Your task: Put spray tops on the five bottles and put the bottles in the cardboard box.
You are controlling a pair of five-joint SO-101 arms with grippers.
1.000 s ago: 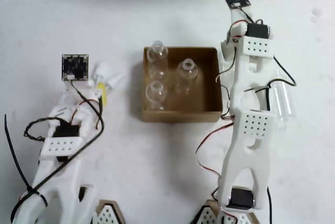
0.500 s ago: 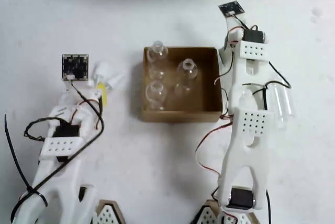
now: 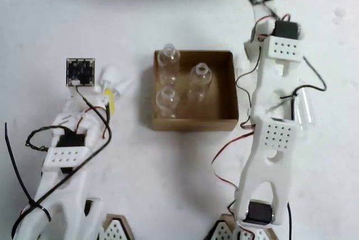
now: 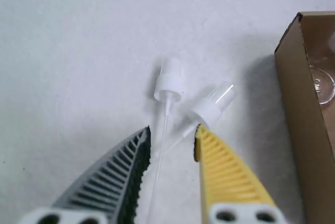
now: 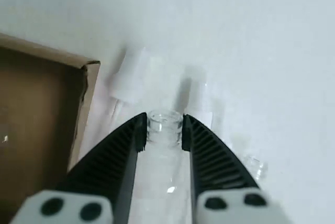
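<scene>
left claw (image 4: 172, 135): released and low over the surface (image 3: 168, 21). It hasn't budged in the last second.
spray tops (image 4: 168, 80): there are two, lying on the surface left of the box. Their thin tubes run back between the spread fingers, and nothing has hold of them.
cardboard box (image 3: 193, 123): sits mid-surface with three bottles (image 3: 166, 98) standing in it. All of them are bare-necked, no tops on.
right claw (image 5: 163, 130): clenched on the neck of a clear bottle (image 5: 165, 121), just right of the box wall.
past it: there's a white piece (image 5: 128, 80) next to that bottle. I think it's another spray top, but it's too washed out to be sure.
loose bottle (image 3: 300, 104): lies on its side on the surface, right of the right arm.
what changed: only the right arm moved. Its wrist nudged toward the box, then swung out to the right and farther up the surface. Everything on the left stayed put.
what it means: my guess is the right side is carrying its bottle somewhere to get capped. Since none of the bottles has a top yet, the job's barely started.
</scene>
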